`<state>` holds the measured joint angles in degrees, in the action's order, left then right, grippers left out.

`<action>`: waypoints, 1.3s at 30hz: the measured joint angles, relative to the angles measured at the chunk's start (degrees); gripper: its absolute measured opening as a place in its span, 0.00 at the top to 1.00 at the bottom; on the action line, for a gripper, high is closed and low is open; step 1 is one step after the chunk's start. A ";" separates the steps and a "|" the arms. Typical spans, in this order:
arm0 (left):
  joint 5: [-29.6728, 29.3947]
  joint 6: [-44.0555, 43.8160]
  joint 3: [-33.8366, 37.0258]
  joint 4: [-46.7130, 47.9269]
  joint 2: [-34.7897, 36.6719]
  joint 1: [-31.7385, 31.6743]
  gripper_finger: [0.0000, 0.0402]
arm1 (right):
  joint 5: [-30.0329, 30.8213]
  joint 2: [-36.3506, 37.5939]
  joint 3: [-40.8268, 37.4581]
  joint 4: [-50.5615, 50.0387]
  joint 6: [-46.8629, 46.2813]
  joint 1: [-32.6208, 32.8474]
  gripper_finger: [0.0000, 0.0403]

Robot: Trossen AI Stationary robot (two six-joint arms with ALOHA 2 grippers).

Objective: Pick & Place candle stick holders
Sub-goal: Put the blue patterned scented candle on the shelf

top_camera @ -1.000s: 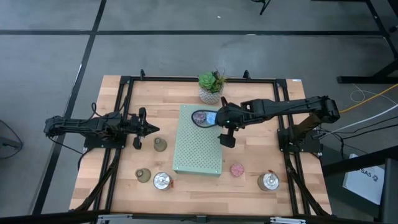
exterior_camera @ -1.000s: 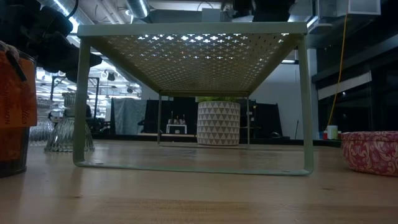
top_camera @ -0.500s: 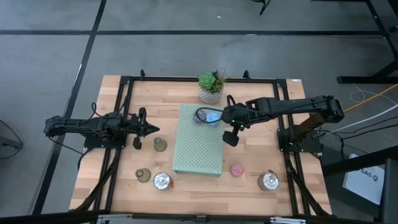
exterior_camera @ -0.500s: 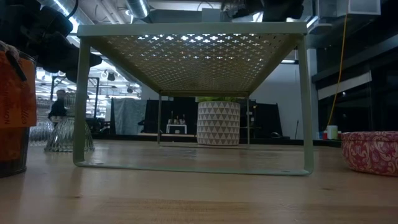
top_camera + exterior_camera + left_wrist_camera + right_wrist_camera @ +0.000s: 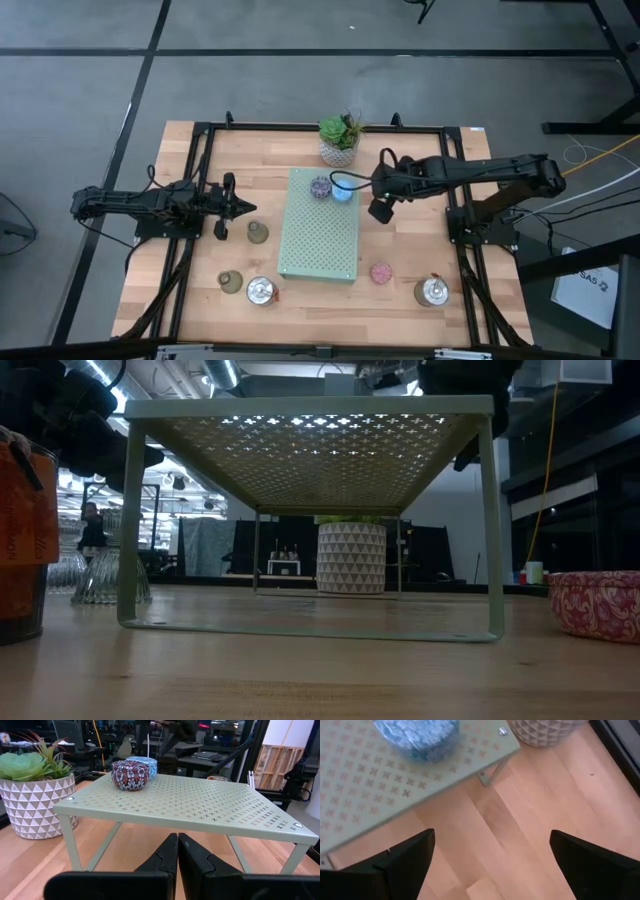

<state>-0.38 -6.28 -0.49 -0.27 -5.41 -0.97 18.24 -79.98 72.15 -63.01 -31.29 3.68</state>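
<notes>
Blue holder (image 5: pixel 343 190) near rack's (image 5: pixel 318 250) far edge.

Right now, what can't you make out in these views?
- Low view: the purple holder and blue holder on the green rack are hidden by the rack's top.
- Low view: the pink holder is cut off by the picture's edge.
- High view: the silver holders are too small for detail.

Table (image 5: pixel 400 300) pale wood w/ grain; rack (image 5: pixel 318 240) matt green perforated metal; silver holders (image 5: pixel 261 291) shiny
</notes>
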 joint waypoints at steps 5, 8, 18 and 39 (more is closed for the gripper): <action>0.00 0.00 0.00 0.00 0.00 0.02 0.98 | -0.27 2.58 -3.92 4.41 10.71 -0.03 0.07; -0.01 0.00 0.00 0.00 0.00 0.01 0.98 | -0.38 3.53 -5.90 8.74 16.59 -0.31 0.16; 0.00 0.00 0.00 0.00 0.00 0.02 0.98 | -6.48 4.01 -10.80 22.48 27.96 -4.03 0.69; 0.00 0.00 0.00 0.00 0.00 0.02 0.98 | -12.93 3.97 -15.31 32.18 30.26 -4.96 0.92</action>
<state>-0.38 -6.28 -0.49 -0.27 -5.41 -0.95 5.31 -76.01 56.84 -30.83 -1.02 -1.28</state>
